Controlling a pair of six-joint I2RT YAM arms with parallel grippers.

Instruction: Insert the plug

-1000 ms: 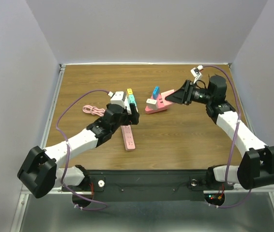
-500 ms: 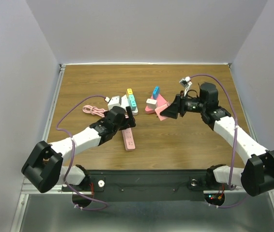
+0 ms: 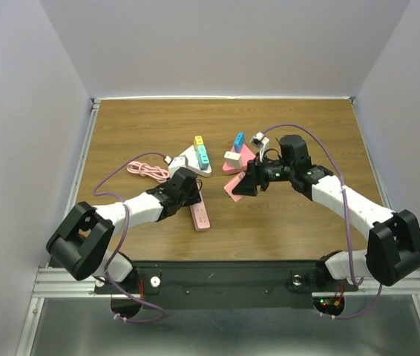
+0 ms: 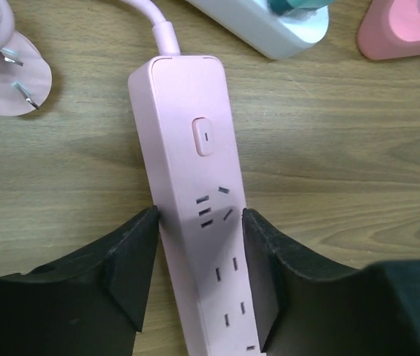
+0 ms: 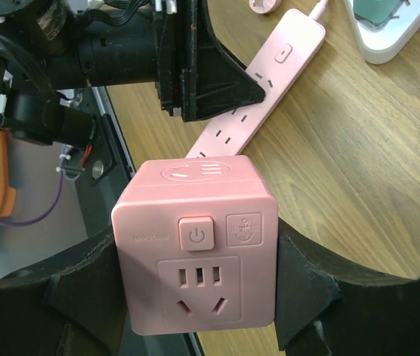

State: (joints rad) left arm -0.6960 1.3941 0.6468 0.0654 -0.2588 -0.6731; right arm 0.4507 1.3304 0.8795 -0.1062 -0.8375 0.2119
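A pink power strip (image 3: 197,211) lies flat on the wooden table, its sockets facing up. My left gripper (image 3: 190,190) straddles it, with a finger pressed against each long side (image 4: 199,213). The strip (image 4: 195,170) has a switch near its cable end. My right gripper (image 3: 243,187) is shut on a pink cube socket adapter (image 5: 195,245) and holds it above the table, to the right of the strip. The cube (image 3: 234,189) shows a power button and a socket face. The strip also shows in the right wrist view (image 5: 262,100).
A white power strip (image 3: 199,157) with coloured adapters lies behind the left gripper. More pink and blue adapters (image 3: 237,154) lie at centre. The strip's coiled pink cable (image 3: 145,169) and its plug (image 4: 13,83) lie to the left.
My right arm has carried the pink cube left and nearer, toward the pink strip. My left gripper has moved back from the white strip and settled over the pink strip.
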